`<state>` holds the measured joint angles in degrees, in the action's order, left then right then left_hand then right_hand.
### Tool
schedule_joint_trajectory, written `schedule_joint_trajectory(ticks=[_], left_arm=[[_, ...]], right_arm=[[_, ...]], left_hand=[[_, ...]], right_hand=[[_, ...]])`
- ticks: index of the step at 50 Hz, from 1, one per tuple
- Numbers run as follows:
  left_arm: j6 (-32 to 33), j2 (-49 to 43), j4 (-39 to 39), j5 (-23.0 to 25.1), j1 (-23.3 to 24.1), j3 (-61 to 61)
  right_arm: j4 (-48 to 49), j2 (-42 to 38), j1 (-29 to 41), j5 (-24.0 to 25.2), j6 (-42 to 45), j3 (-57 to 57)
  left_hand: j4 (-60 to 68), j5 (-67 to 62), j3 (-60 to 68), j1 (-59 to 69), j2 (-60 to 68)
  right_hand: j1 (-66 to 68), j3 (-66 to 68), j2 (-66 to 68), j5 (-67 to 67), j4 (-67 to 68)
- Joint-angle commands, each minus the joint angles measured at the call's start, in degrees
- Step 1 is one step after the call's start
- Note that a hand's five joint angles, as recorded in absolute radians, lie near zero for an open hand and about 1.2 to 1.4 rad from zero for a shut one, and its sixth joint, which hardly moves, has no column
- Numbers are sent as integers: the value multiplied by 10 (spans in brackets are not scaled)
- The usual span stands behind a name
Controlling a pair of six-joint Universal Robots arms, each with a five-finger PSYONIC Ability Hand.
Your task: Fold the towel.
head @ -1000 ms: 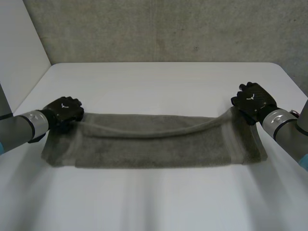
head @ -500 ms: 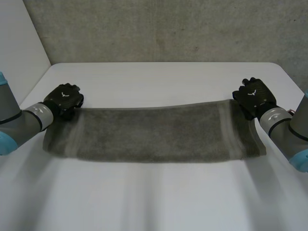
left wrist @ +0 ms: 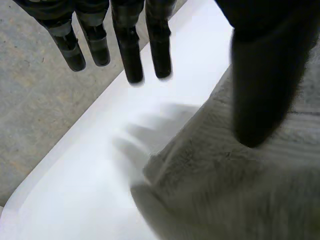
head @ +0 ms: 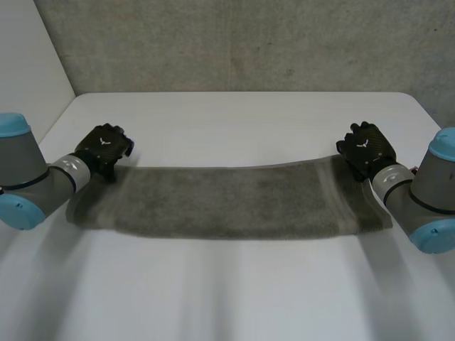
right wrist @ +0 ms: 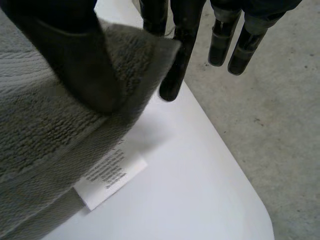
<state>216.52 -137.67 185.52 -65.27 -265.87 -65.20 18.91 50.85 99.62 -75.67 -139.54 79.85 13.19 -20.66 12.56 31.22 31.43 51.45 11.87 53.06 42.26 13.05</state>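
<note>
A grey-brown towel [head: 227, 199] lies flat across the white table [head: 234, 121], folded into a long band. My left hand [head: 105, 149] is at its far left corner. In the left wrist view the fingers [left wrist: 130, 50] are straight and spread above the bare table, and the thumb [left wrist: 265, 75] hovers over the towel's corner [left wrist: 240, 190], which lies loose. My right hand [head: 366, 148] is at the far right corner. There the thumb [right wrist: 75, 55] presses the raised towel corner [right wrist: 40, 125] against a straight finger [right wrist: 177, 60].
A white care label [right wrist: 110, 175] hangs under the towel's right corner. The table's right edge is close beyond my right hand, with concrete floor [right wrist: 270, 125] below. A concrete wall [head: 234, 42] stands behind the table.
The sagging upper layer has been drawn flat over the lower one. Both hands moved slightly toward the far side. My left hand opened and let go of its corner.
</note>
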Motion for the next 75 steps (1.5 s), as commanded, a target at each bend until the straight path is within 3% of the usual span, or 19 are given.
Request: schedule_joint_trajectory(ticks=[1, 8, 16, 23, 32, 41, 44, 46, 55, 57, 63, 68, 75], left_arm=[[-5, 55, -5, -17, 18, -21], [-21, 145, -3, -14, 18, -78], [-118, 282, 2, 3, 14, -191], [-189, 375, 25, 76, 9, -321], [-225, 412, 101, 83, 9, -419], [-272, 405, 136, 83, -7, -436], [-279, 404, 139, 83, -9, -436], [-279, 403, 140, 83, -9, -436], [-281, 401, 143, 82, -9, -440], [-281, 401, 143, 82, -10, -440], [-281, 405, 142, 81, -14, -444], [-281, 409, 142, 82, -18, -444], [-281, 412, 142, 82, -17, -444]], right_arm=[[-1, 51, -2, -5, -12, -3], [-2, 194, -11, 2, -87, 49], [-55, 278, -31, 21, -105, 141], [-143, 273, -55, 56, -79, 208], [-134, 222, -87, 84, -35, 245], [-94, 169, -86, 84, -28, 238], [-85, 154, -86, 83, -19, 235], [-77, 149, -87, 83, -7, 232], [-73, 123, -91, 77, 20, 219], [-76, 124, -110, 77, 29, 217], [-80, 139, -163, 76, 37, 197], [-77, 195, -249, 76, 73, 143], [-98, 250, -221, 74, 85, 91]], left_hand=[[-32, 149, -26, -154, -157], [-32, 142, -26, -148, -150], [-32, 134, -26, -139, -142], [-32, 134, -26, -139, -142], [-32, 134, -26, -139, -142], [-32, 129, -26, -134, -136], [-32, 129, -26, -134, -136], [-32, 129, -26, -134, -136], [-32, 129, -26, -134, -136], [-32, 129, -26, -134, -136], [-32, 129, -26, -134, -136], [-32, 129, -26, -134, -136], [-32, 129, -26, -134, -136]], right_hand=[[-414, -19, -431, -423, -30], [-414, -19, -431, -423, -30], [-414, -19, -431, -423, -30], [-414, -19, -431, -423, -30], [-378, -19, -394, -386, -30], [-365, -19, -381, -373, -30], [-306, -19, -322, -314, -30], [-185, -19, -202, -194, -30], [109, -19, 93, 101, -30], [285, -19, 269, 277, -30], [286, -19, 269, 277, -30], [286, -19, 269, 277, -30], [286, -19, 269, 277, -30]])
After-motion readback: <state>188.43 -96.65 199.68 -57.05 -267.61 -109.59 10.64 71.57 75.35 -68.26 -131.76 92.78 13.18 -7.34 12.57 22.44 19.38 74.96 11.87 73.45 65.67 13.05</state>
